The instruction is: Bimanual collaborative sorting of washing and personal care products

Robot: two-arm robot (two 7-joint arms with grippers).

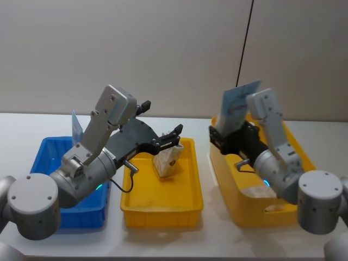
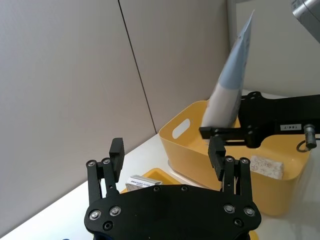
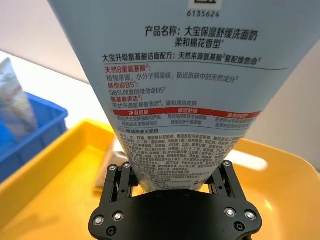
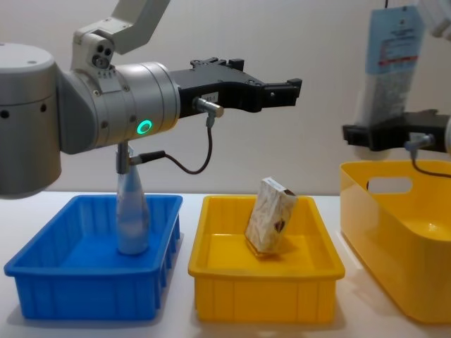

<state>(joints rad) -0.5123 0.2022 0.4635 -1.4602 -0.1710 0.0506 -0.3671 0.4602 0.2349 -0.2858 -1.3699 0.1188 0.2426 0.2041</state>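
Observation:
My left gripper [image 1: 175, 136] [image 4: 292, 90] [image 2: 166, 150] hangs open and empty above the middle yellow tray [image 1: 191, 187], over a beige-and-white marbled carton [image 1: 166, 160] [image 4: 271, 215] that leans upright inside it. My right gripper [image 1: 220, 135] [image 3: 175, 172] is shut on the lower end of a tall pouch with a pale blue label [image 1: 237, 109] [image 4: 391, 63] [image 3: 175, 100], holding it upright over the deep yellow bin [image 1: 223, 168] [image 4: 394, 282]. A second carton [image 1: 255, 191] [image 2: 267, 166] lies in that bin. A pale blue and white tube stands in the blue bin [image 4: 84, 282].
Three bins stand in a row on the white table: blue bin [image 1: 41, 157] at the left, yellow tray in the middle, deep yellow bin at the right. A grey wall runs close behind. A strip of bare table [image 1: 179, 250] lies in front of the bins.

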